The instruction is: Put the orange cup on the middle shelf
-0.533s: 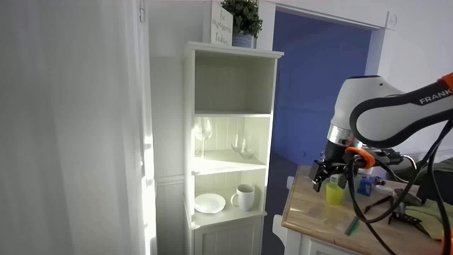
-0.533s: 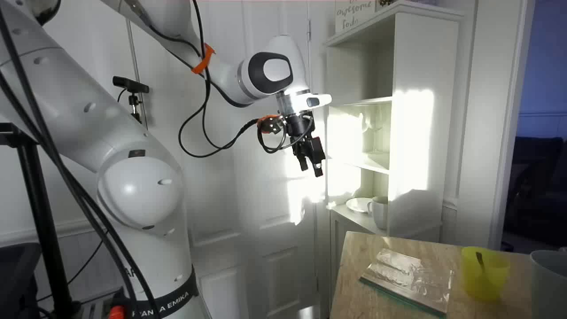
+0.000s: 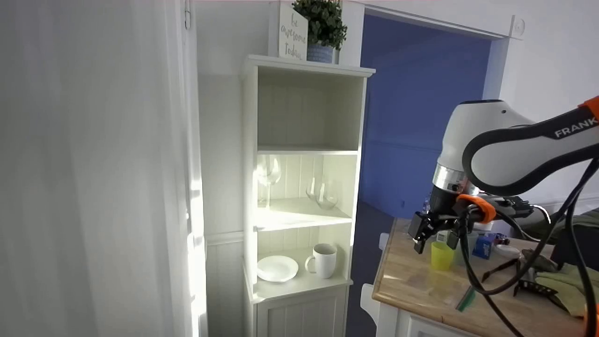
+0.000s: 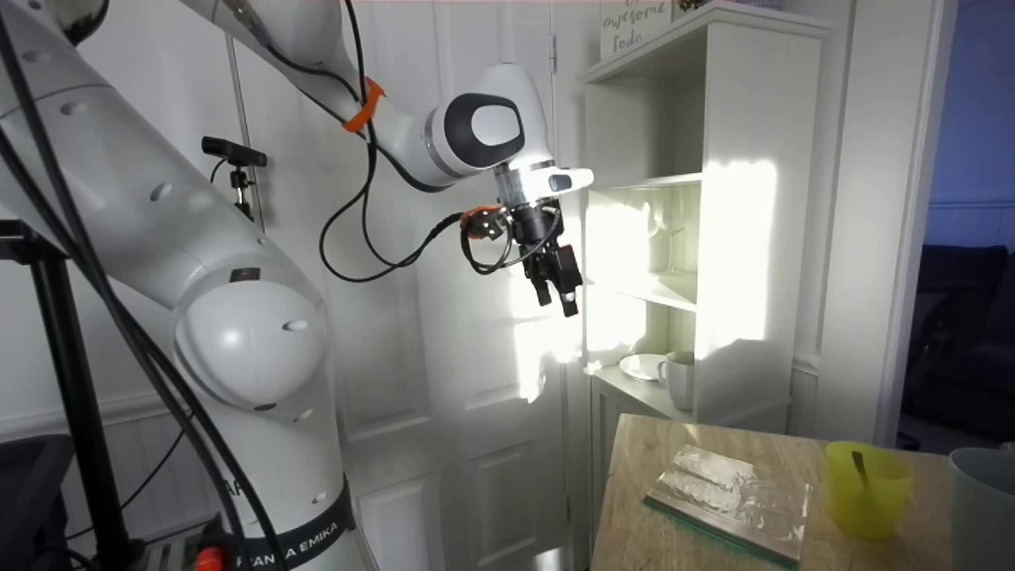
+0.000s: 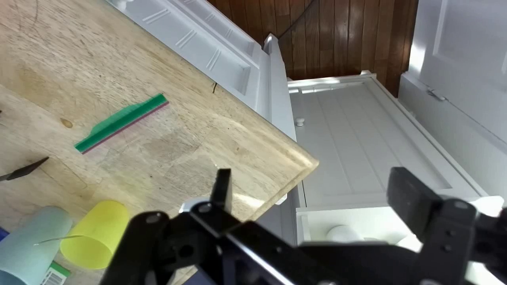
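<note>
Orange cup cannot be located with certainty, while the gripper [image 5: 311, 185] is noted in mid-air with fingers [image 5: 412, 198] spread wide, clear glasses [image 3: 326, 199] are found on the middle shelf [image 3: 304, 218], and a yellow cup [image 4: 879, 501] is observed upright on the wooden tabletop [image 4: 646, 450].

There's one plant [image 3: 323, 23], one white mug [image 3: 325, 262], one yellow cup [image 5: 107, 222].

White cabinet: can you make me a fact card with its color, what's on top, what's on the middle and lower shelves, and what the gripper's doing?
Cabinet: white, tall
On top: "be awesome today" sign, potted plant
Middle shelf: clear stemmed glass, rounder clear glasses
Lower shelf: white plate, white mug standing upright beside it
Gripper: open, holding nothing
</note>
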Available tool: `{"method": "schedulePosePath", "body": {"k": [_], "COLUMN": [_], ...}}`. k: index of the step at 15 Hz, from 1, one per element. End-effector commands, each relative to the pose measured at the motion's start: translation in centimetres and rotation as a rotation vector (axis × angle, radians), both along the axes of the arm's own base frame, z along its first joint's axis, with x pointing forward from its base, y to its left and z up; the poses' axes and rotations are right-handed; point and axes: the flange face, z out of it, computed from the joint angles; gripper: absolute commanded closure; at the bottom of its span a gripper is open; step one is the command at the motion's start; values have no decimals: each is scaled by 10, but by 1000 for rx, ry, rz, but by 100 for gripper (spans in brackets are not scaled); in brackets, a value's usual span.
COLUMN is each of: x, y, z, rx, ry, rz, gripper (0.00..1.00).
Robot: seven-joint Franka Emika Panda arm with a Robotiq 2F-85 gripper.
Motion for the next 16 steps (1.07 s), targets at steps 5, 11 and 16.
{"method": "schedulePosePath", "body": {"k": [5,11,16], "x": [0,5,-10], "y": [0,-68,-183], "z": [1,3,-18], "rx": [0,29,94], "ry": [1,22,37], "rz": [0,-156,-299], "gripper": [0,0,0]}}
